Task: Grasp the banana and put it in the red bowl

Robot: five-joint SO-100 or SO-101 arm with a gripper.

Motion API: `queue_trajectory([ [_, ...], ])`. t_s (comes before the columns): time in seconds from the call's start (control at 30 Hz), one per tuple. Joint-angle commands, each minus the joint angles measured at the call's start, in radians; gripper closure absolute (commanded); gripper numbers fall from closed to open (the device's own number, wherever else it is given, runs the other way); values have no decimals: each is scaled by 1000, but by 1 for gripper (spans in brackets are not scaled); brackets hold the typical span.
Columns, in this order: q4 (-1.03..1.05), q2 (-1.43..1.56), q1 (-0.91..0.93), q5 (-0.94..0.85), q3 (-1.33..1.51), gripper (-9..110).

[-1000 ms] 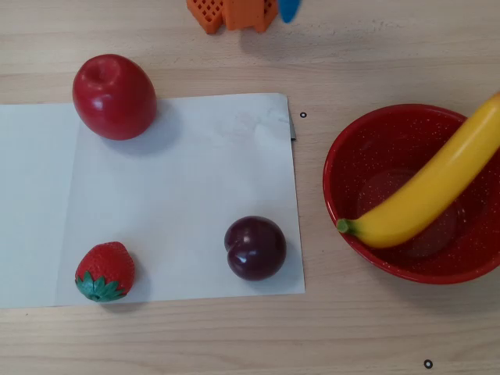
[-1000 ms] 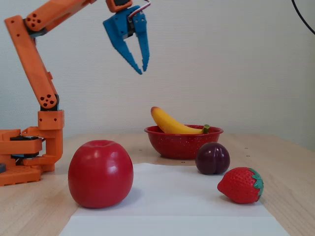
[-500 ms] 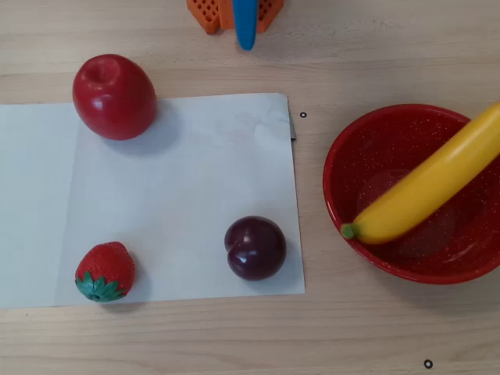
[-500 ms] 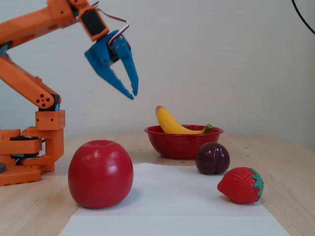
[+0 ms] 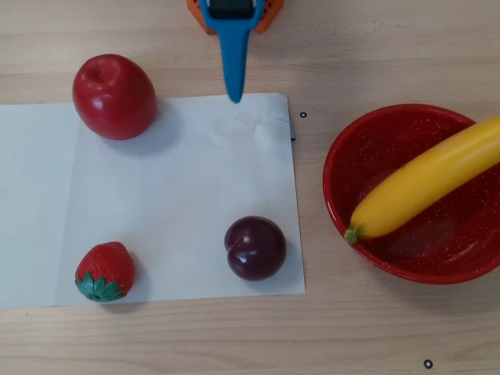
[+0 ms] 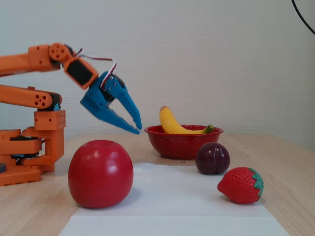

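Note:
The yellow banana lies across the red speckled bowl, green stem over the near-left rim, its other end sticking out past the far rim. In the fixed view the banana rests in the bowl with one end raised. My blue gripper hangs at the top of the overhead view, left of the bowl and apart from it. In the fixed view the gripper is above the table, its fingers nearly together, holding nothing.
A red apple, a strawberry and a dark plum sit on white paper on the wooden table. The orange arm base stands at the left in the fixed view.

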Motion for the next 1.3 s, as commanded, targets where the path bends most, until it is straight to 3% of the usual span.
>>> queue_trajectory([
  [0.0,-80,74,-12,28,3,101],
  [0.5,-242,288,-21,17,357,101],
  [1.27,71,288,20,-176,365,101],
])
